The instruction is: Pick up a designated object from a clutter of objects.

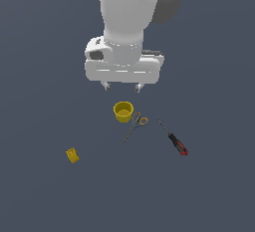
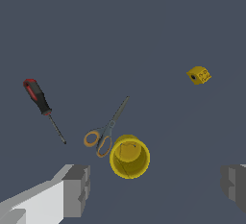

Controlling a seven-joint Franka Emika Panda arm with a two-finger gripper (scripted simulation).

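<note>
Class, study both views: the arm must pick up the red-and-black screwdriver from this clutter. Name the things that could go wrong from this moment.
1. The open pincer hangs above the yellow cup, not the screwdriver; descending here would likely hit the cup.
2. The scissors lie between cup and screwdriver, so a low sideways move might drag them.
3. The screwdriver is thin and lies flat, so the fingers may slip off it.

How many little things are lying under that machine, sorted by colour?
Yellow: 2, the cup and the small box
Orange-handled: 1, the scissors
Red-and-black: 1, the screwdriver
Total: 4
</note>
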